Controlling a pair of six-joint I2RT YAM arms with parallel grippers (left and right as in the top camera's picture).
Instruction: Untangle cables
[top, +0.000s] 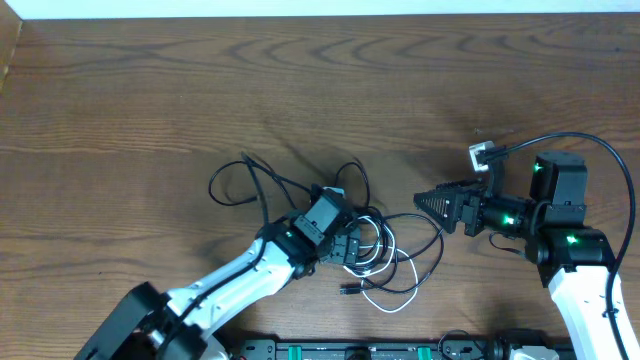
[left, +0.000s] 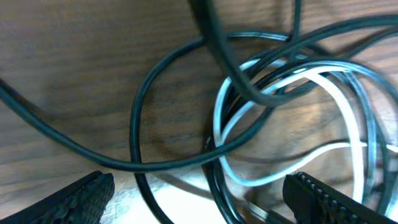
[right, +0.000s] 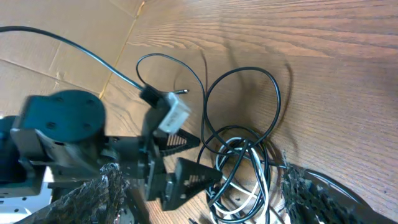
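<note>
Tangled cables, black plus one white, on wooden table; left gripper spread wide over tangle, grasping nothing; right gripper released, beside tangle

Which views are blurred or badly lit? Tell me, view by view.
Overhead: evenly lit and sharp, cables casting soft shadows on the table. Left wrist: close and soft, the nearest black cable out of focus. Right wrist: its own fingertips blurred, the cables behind sharper.
</note>
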